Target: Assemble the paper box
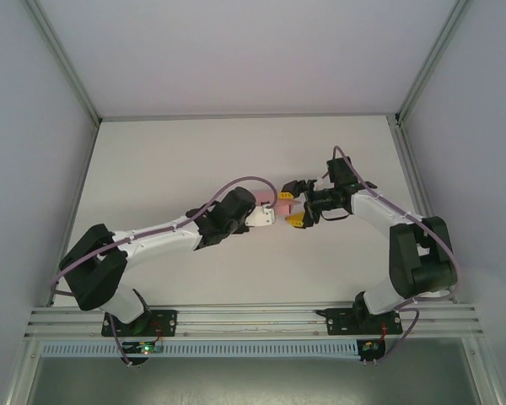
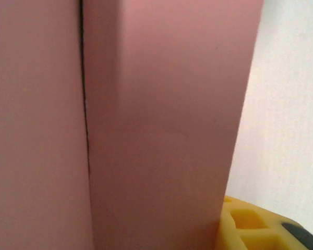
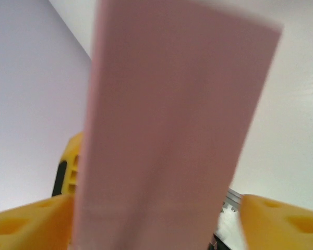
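Note:
The pink paper box (image 1: 284,202) is held up above the table's middle, between the two grippers. My left gripper (image 1: 274,213) comes at it from the left and is shut on it. In the left wrist view the paper box (image 2: 161,130) stands close up with a dark seam down its left side, and its right edge presses against my yellow finger (image 2: 250,229). My right gripper (image 1: 293,204) faces it from the right and is open. There the paper box (image 3: 172,130) rises between the yellow fingers (image 3: 281,219), with a gap at the right one.
The white table (image 1: 194,152) is walled by pale panels and aluminium posts on three sides. An aluminium rail (image 1: 253,321) with both arm bases runs along the near edge. Purple cables loop over both arms.

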Robot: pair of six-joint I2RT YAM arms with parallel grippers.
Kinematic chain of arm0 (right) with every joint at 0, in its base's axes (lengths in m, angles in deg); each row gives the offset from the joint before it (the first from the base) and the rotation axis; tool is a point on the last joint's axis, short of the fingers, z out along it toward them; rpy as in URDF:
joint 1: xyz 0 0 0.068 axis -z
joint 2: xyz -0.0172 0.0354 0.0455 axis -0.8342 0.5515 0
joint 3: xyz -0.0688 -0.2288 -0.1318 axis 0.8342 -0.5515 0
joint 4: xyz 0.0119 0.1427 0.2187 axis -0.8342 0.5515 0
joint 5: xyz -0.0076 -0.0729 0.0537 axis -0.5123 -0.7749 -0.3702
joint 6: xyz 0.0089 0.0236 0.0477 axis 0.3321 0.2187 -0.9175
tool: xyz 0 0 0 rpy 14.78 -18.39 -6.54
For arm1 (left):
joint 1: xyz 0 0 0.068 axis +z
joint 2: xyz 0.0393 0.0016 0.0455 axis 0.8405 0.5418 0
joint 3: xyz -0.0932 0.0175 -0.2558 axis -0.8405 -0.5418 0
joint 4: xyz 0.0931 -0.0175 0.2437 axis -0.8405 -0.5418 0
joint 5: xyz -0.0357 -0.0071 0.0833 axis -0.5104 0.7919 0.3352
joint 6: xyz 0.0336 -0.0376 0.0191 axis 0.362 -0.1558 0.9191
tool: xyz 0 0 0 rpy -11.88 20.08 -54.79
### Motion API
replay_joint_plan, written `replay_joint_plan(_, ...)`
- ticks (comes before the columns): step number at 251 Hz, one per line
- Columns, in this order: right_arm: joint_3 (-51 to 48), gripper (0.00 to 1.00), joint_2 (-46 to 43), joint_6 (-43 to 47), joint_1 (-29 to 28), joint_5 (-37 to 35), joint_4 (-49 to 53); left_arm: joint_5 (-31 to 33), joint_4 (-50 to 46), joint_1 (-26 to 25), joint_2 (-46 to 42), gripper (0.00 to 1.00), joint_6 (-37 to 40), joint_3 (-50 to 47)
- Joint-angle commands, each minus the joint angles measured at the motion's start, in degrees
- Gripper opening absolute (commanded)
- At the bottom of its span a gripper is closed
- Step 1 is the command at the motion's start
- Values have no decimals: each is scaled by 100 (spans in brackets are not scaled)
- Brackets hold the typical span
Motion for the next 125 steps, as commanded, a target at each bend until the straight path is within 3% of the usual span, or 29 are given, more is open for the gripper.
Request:
replay_joint_plan(1, 44, 98, -349, 303, 150, -43, 153, -27, -183, 123, 19, 32, -112, 291)
replay_joint_plan(51, 1184, 98, -770, 2504, 870, -1998, 1969, -1302, -1968, 650, 224, 29, -501, 928)
replay_joint_plan(98, 2005, 98, -1320, 4701, 472, -4728, 2671, -2050, -3360, 898, 506, 30, -315, 1456)
replay_joint_plan(125, 1606, 98, -1741, 5527, 399, -4590, 2003, -2481, -3881, 1063, 649, 30, -98, 1691)
